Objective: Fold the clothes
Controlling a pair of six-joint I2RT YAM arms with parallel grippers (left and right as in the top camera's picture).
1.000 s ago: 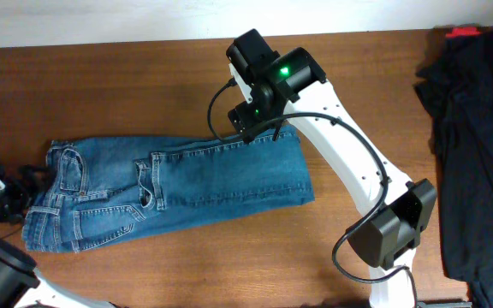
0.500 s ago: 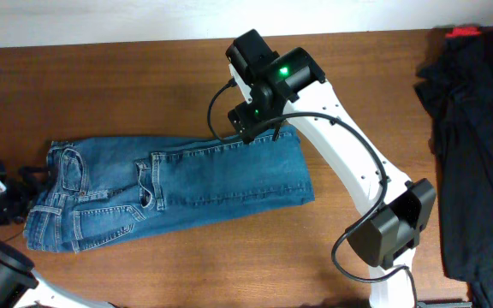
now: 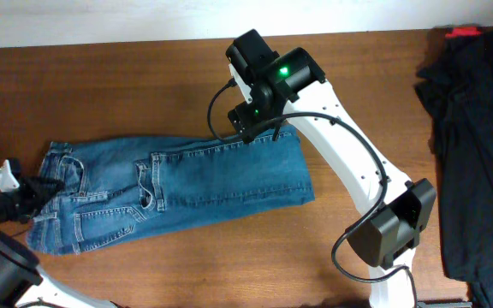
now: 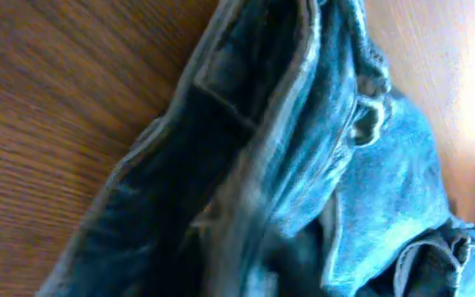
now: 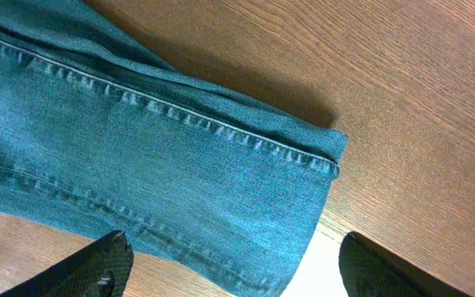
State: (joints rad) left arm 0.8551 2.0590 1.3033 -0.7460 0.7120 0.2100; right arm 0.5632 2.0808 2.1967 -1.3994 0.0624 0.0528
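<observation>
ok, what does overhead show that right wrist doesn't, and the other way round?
Only overhead: the full jeans, with the left tool at their waistband end, the right arm reaching over their upper right corner, and a dark clothes pile at the table's right side.
Only right wrist: the tan seam stitching up close, and the right tool open wide, gripping nothing.
Both: the jeans' right end lying flat on the wooden table.
</observation>
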